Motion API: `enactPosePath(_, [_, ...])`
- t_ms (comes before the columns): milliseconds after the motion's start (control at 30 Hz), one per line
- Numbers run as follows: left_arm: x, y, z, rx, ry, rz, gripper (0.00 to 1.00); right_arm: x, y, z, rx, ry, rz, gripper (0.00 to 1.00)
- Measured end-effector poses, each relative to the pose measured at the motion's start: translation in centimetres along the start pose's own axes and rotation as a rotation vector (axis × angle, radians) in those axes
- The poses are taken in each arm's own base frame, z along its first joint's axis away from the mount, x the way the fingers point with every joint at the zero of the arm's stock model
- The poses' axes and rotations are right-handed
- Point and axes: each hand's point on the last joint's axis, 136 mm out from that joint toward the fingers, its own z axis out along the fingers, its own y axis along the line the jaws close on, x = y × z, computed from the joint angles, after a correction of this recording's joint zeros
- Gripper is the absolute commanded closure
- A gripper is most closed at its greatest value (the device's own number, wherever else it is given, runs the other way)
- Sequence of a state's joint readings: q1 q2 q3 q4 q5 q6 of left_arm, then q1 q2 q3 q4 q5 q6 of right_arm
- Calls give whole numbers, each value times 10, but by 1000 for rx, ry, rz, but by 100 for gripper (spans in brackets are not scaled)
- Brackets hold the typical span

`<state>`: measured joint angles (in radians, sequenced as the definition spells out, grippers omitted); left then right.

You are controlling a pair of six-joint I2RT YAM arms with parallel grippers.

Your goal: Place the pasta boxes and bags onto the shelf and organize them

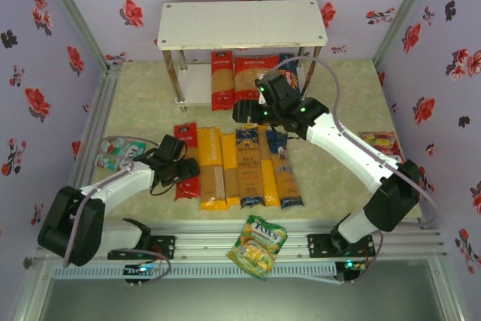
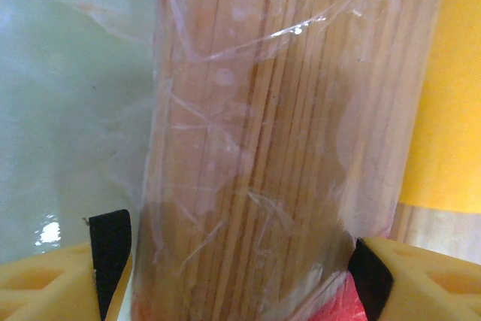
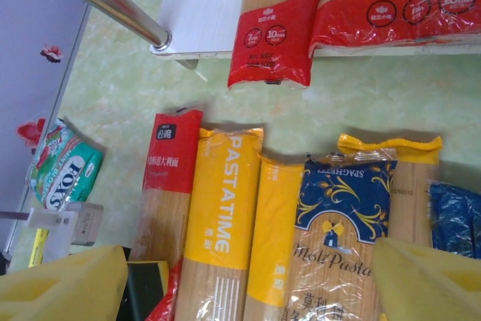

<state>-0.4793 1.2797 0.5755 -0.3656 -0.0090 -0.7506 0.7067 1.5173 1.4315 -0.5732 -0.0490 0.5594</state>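
The shelf stands at the back of the worktop. On its bottom board lie three pasta bags. A row of pasta bags lies in front of the shelf. A snack bag sits in front of that row.

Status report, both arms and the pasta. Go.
Left gripper open astride red spaghetti bag. Right gripper open, empty, over pasta row. Two red packs on shelf lower board. Right arm fronts shelf.

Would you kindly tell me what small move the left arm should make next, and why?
Probably close the left tool on the red spaghetti bag. Its open fingers straddle the bag, one on each side, and nothing is gripped yet. Once held, the bag could be carried to the shelf, where two red packs lie on the lower board.
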Motion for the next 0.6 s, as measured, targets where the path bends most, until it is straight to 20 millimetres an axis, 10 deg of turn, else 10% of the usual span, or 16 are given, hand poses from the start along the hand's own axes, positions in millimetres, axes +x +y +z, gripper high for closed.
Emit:
enactPosePath(133, [2, 0, 5, -1, 17, 0, 28, 2, -2, 1, 1, 8, 3, 15])
enactPosePath(500, [-4, -11, -5, 32, 20, 11, 96, -2, -5, 1, -4, 1, 13, 15])
enactPosePath(600, [-9, -17, -15, 56, 0, 19, 100, -3, -4, 1, -9, -1, 13, 15])
